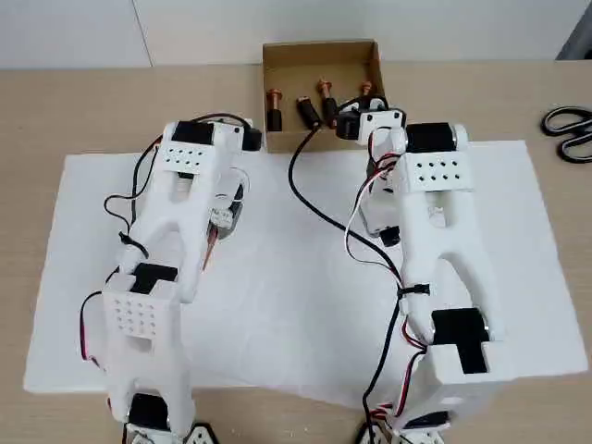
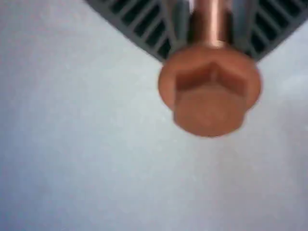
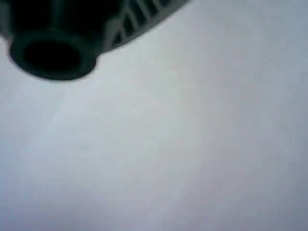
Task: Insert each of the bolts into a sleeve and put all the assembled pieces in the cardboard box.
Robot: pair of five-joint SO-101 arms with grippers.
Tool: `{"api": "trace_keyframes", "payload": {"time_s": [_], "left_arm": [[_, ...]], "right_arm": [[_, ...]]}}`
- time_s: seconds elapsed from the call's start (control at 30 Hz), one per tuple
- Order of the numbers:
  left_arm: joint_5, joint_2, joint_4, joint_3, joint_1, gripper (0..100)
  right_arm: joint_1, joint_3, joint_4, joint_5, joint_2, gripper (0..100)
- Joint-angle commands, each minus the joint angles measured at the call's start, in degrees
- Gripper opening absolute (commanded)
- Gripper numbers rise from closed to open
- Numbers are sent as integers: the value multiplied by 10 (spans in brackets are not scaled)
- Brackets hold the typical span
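A copper bolt (image 2: 209, 91) sits between the grey ribbed fingers (image 2: 139, 21) of my left gripper (image 2: 209, 19), which is shut on its shank. Its hex head points at the camera, over the white mat. My right gripper (image 3: 72, 19) is shut on a black sleeve (image 3: 50, 55), whose open bore faces outward, above the same mat. The cardboard box (image 1: 270, 65) stands at the back centre of the table and holds several assembled bolt-and-sleeve pieces (image 1: 305, 109). In the high view both arms fold over the mat in front of the box, and the held parts show at their grippers.
A white mat (image 1: 287, 305) covers the middle of the wooden table. Scissors (image 1: 569, 131) lie at the far right edge. Black cables (image 1: 324, 213) trail across the mat between the arms.
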Motion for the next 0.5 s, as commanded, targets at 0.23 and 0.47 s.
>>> {"api": "trace_keyframes", "payload": {"time_s": [0.23,0.47], "left_arm": [[-5,-4,-9,-24,-5,73],[-4,-4,-19,-21,-5,73]], "right_arm": [[-3,-1,2,-6,-30,19],[-3,8,2,-6,-31,20]]}}
